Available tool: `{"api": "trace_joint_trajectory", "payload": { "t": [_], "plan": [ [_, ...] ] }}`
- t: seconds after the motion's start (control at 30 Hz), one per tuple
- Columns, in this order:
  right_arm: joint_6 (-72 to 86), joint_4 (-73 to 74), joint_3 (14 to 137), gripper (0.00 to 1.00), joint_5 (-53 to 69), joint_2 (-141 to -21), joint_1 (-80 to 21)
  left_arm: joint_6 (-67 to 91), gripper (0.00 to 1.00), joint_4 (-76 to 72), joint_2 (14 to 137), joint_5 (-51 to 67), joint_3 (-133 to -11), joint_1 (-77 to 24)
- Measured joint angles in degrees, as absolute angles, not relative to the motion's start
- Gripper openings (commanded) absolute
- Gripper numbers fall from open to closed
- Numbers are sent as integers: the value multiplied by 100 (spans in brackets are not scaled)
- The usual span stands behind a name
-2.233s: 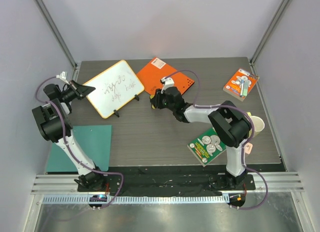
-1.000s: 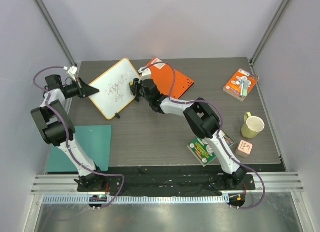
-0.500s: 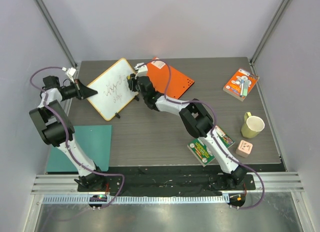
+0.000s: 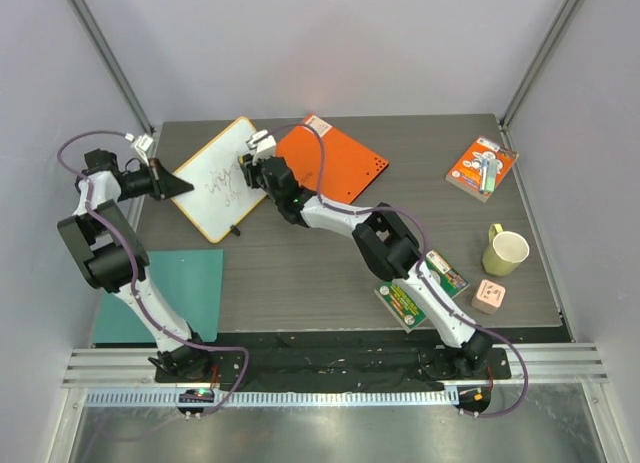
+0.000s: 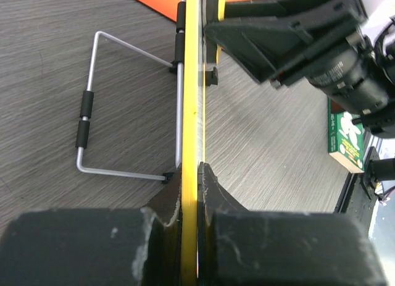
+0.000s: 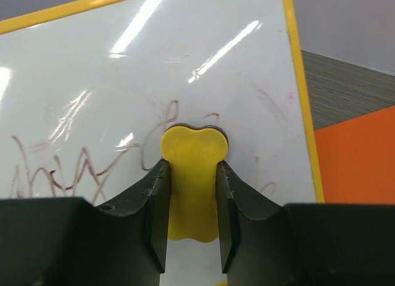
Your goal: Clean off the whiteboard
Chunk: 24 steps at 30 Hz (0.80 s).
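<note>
The whiteboard (image 4: 215,178), white with a yellow rim and faint pen scribbles, stands tilted on a wire stand at the back left. My left gripper (image 4: 185,186) is shut on its left edge; in the left wrist view the yellow rim (image 5: 190,113) runs between the fingers. My right gripper (image 4: 246,163) is shut on a yellow eraser (image 6: 192,181) pressed flat against the board's face (image 6: 123,82), by the scribbles (image 6: 68,168). The right side of the board looks smeared and faint.
A solid orange board (image 4: 335,158) lies just right of the whiteboard. A teal sheet (image 4: 170,293) lies front left. A green packet (image 4: 415,298), a yellow mug (image 4: 505,251), a pink cube (image 4: 489,296) and an orange packet (image 4: 481,167) sit to the right. The wire stand (image 5: 92,107) props the whiteboard.
My right gripper with the eraser has swept left from the orange board across the whiteboard's face. The scribbles have grown fainter. The left gripper keeps its hold on the board's edge.
</note>
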<state>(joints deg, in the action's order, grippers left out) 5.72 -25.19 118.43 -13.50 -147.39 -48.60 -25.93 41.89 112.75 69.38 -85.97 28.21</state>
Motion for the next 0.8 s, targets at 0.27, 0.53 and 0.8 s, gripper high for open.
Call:
{"api": "trace_joint_trajectory", "payload": {
  "t": [0.27,0.53,0.8],
  "plan": [
    [349,-2637,12348,1,-801,-15004,-5301,-2672,0,4644,11478,6807,-8978,2781],
    [342,-2904,12619,1,-556,-15244,-5592,-2738,0,4884,11629,6807,-9185,2779],
    [517,-3568,11944,1,-1898,-15074,-5625,-2818,0,4912,11631,6766,-9301,2633]
  ]
}}
